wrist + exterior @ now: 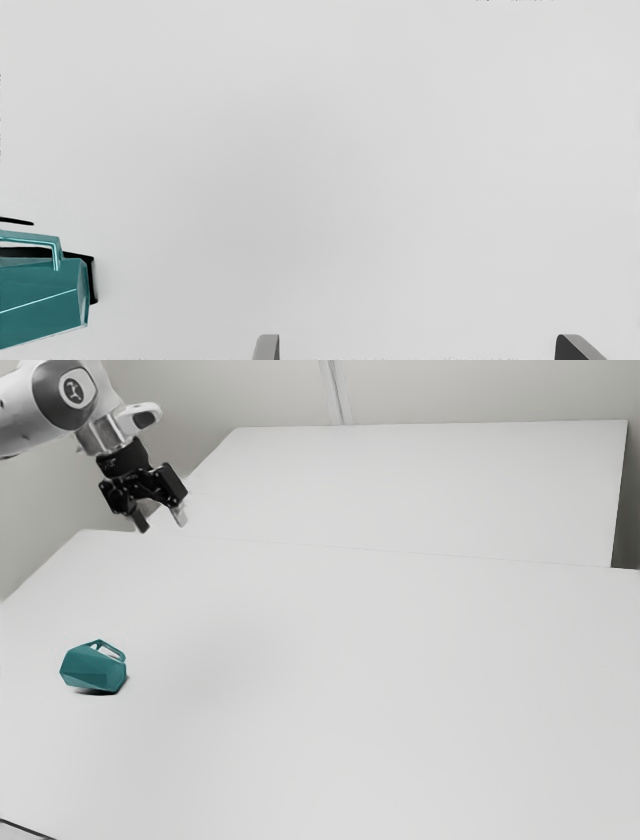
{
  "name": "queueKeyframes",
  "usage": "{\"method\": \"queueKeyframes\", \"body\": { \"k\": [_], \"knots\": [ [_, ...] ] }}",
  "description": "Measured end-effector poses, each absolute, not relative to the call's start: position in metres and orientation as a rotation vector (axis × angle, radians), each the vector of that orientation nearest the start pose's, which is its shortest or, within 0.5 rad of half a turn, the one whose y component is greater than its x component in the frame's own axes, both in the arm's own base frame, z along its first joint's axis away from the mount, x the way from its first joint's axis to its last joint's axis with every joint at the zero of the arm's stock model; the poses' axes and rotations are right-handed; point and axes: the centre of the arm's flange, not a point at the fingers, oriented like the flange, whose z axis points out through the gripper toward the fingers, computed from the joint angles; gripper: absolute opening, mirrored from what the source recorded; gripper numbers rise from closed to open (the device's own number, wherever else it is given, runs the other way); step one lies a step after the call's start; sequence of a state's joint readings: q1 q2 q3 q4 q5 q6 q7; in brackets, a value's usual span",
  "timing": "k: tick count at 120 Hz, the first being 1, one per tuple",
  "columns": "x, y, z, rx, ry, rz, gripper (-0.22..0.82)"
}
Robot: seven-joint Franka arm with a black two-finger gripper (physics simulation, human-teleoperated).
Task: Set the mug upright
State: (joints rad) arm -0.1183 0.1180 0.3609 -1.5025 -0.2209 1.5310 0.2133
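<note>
A: Exterior view, how's the mug (93,669)?
B: On its side on the white table (350,690), toward the exterior view's left. Teal, faceted body, dark shadow under it.
A: Gripper (162,525)?
B: Up in the air, well apart from the mug. Fingers spread, nothing held.
A: Wrist view?
B: Mug's partly cut off by the frame. Flat facets, bright line along one edge, angular handle (30,237) sticking out sideways from the body. Black shadow beside it.
A: Relative to the gripper (419,345)?
B: Off to one side, outside the finger span. Wide gap between tips, bare table in it.
</note>
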Motion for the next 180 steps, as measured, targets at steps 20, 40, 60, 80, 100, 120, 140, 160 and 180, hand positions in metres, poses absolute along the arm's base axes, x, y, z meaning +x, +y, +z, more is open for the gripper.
{"method": "queueKeyframes", "body": {
  "k": [20, 40, 60, 80, 100, 120, 140, 160, 180],
  "knots": [
    [0.561, 0.154, 0.588, -3.429, -0.081, 0.054, 0.60],
    [0.528, 0.268, 0.556, -3.598, -0.289, 0.016, 0.60],
    [0.507, 0.335, 0.504, -3.721, -0.328, 0.043, 0.60],
    [0.497, 0.401, 0.450, -3.791, -0.311, 0.041, 0.60],
    [0.490, 0.437, 0.393, -3.876, -0.214, 0.020, 0.60],
    [0.482, 0.452, 0.347, -3.917, -0.141, 0.026, 0.60],
    [0.465, 0.467, 0.315, -3.945, -0.116, 0.018, 0.60],
    [0.460, 0.460, 0.292, -4.026, -0.110, -0.093, 0.60],
    [0.456, 0.450, 0.276, -4.094, -0.121, -0.204, 0.60]
  ]
}}
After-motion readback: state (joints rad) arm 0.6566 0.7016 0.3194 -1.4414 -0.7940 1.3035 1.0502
